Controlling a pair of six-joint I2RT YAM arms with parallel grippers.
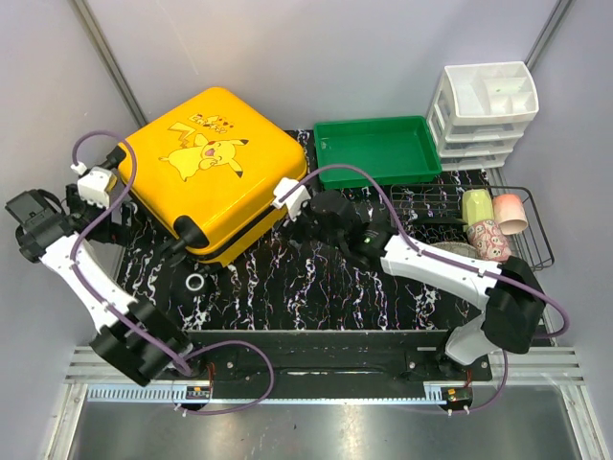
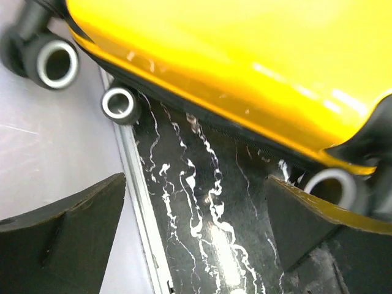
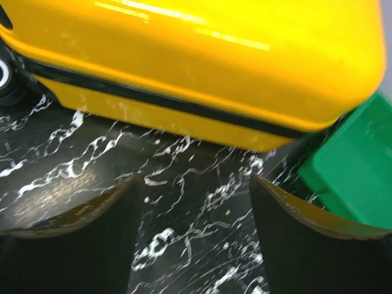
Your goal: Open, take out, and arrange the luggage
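Top external view has the table (image 1: 316, 287) carrying the luggage (image 1: 206, 168) flat and closed at far left, one corner just beside the green tray (image 1: 374, 149). Lying lid-up probably leaves its side seam (image 3: 153, 101) reachable from both flanks. Left gripper (image 2: 196, 190) gapes wide near the wheels (image 2: 119, 104), holding nothing. Right gripper (image 3: 195, 184) faces the seam, fingers well apart, empty.

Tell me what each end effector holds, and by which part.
Nothing is held: the left end effector and the right end effector stand open near the luggage.
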